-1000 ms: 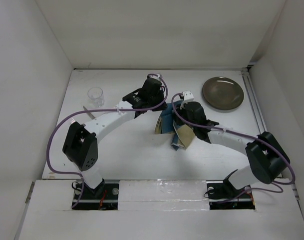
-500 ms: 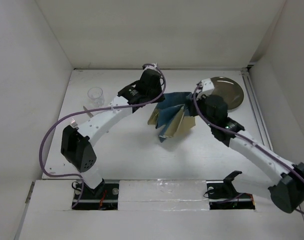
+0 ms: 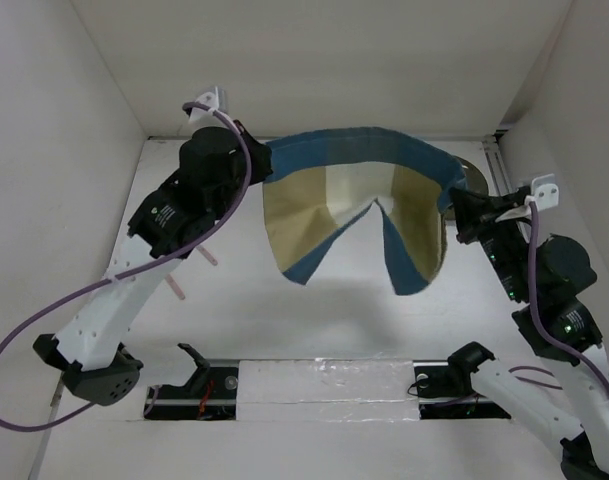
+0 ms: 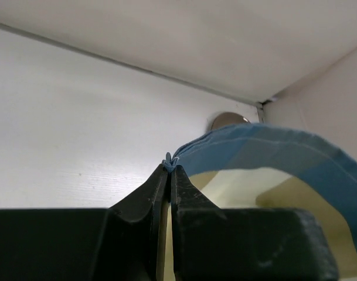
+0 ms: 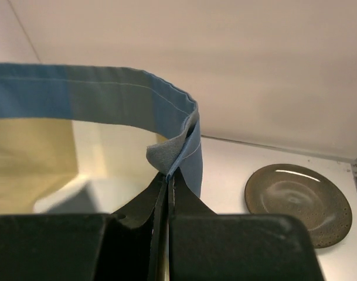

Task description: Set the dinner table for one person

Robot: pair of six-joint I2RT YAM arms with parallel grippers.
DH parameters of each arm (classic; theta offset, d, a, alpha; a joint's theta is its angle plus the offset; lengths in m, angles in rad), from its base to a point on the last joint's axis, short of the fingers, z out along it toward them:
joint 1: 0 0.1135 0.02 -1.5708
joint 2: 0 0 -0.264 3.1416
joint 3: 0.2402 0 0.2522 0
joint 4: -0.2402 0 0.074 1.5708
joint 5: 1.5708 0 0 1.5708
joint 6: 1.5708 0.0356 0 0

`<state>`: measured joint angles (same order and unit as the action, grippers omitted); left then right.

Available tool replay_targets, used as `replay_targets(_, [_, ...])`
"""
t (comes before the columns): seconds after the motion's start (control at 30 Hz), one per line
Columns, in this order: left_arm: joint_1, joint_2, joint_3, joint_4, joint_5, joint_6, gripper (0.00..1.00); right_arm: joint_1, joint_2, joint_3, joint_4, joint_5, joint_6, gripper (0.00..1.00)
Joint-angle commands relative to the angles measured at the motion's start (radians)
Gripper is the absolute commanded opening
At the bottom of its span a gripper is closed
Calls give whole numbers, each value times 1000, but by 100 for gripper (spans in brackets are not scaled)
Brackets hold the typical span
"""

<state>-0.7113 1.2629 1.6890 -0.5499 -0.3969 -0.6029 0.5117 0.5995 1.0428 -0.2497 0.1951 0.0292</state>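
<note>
While my arms stand raised and spread wide, my left gripper [image 3: 261, 160] and right gripper [image 3: 456, 198] each pinch tight on a top corner of the placemat [image 3: 349, 195], its long edge strung left to right across the upper middle of the frame. The table [image 3: 234, 300] lies straight below the sagging mat, so I'd lower both ends evenly.

Placemat [image 3: 329, 215]: blue-edged, tan-panelled cloth, stretched wide, sagging in two lobes | Plate [image 5: 298, 196]: dark, round, glossy, far right, partly behind cloth
</note>
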Motion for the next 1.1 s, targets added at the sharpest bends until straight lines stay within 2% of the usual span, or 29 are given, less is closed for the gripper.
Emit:
replay_targets(0.0, [6,-26,35,-48,-112,17,0,-1,20,23,-59,-92,-64,0])
replay_targets(0.17, [6,-62,26,-57,-103,26,0,-1,0,14,-22,-252,-113,0])
replay_targets(0.47, [6,-157,-26,-68,-103,8,0,-1,-53,-6,52,-224,-104,0])
replay_targets(0.8, [6,-111,-55,-33,-112,-32,0,-1,54,-6,125,-192,-95,0])
replay_targets(0.9, [6,-77,-64,-9,-161,-32,0,-12,92,-6,164,-192,-95,0])
replay_targets(1.0, [6,-25,-77,27,-270,-32,0,-42,181,-15,230,-221,-104,0])
replay_targets(1.07, [6,97,-40,36,-359,-32,0,-97,271,-15,289,-256,-104,0])
